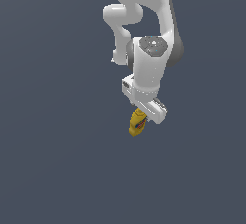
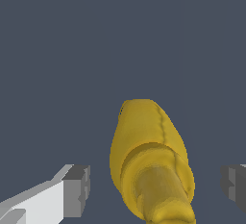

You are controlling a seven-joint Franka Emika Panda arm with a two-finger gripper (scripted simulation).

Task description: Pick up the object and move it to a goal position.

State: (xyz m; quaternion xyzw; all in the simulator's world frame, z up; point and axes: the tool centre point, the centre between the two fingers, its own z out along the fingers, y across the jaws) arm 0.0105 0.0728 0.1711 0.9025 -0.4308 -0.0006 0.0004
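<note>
The object is a small yellow squeeze bottle [image 1: 137, 123] with a red-blue label, standing on the dark grey floor [image 1: 57, 160]. In the wrist view the bottle [image 2: 149, 160] shows its yellow cap pointing toward the camera. My gripper [image 1: 145, 117] is right over it, and the white hand covers the bottle's top in the exterior view. In the wrist view my gripper [image 2: 154, 189] is open. The fingers [image 2: 77, 189] stand on either side of the bottle with a clear gap on each side, not touching it.
Only the plain dark grey floor [image 2: 72, 50] surrounds the bottle. The white arm [image 1: 153, 35] rises behind the hand toward the top of the exterior view.
</note>
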